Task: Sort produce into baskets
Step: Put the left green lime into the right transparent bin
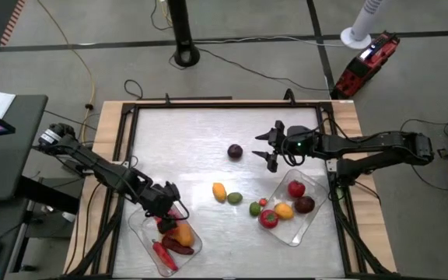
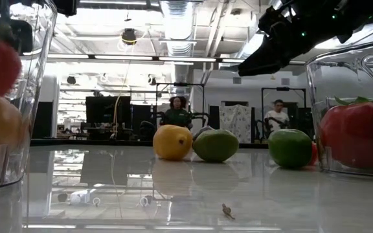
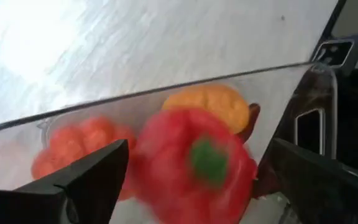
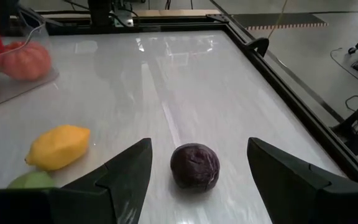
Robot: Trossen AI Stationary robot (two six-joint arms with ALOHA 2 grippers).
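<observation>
My left gripper point(image 1: 169, 206) hangs open over the left basket point(image 1: 191, 250) at the near left. In its wrist view a red pepper point(image 3: 191, 165) shows between the fingers, inside the clear wall point(image 3: 166, 93), beside an orange piece point(image 3: 213, 102) and a lumpy orange-red one point(image 3: 73, 146). My right gripper point(image 1: 271, 148) stands open mid-table, its fingers point(image 4: 129, 168) apart above a dark purple piece point(image 4: 194, 167) that lies on the table just left of it. The right basket point(image 1: 298, 237) holds red, yellow and dark produce. My left gripper's fingers point(image 3: 98, 174) stand on either side of the red pepper, coming from above and slanting down. The pepper is blurred and fills almost the whole gap; whether either finger touches it, I cannot tell.
A yellow piece point(image 1: 219, 191) and a green one point(image 1: 235, 198) lie loose on the table between the baskets, with another green one point(image 1: 254, 208) and a small red bit against the right basket. A raised dark frame point(image 1: 131, 155) borders the tabletop. People sit in the room behind.
</observation>
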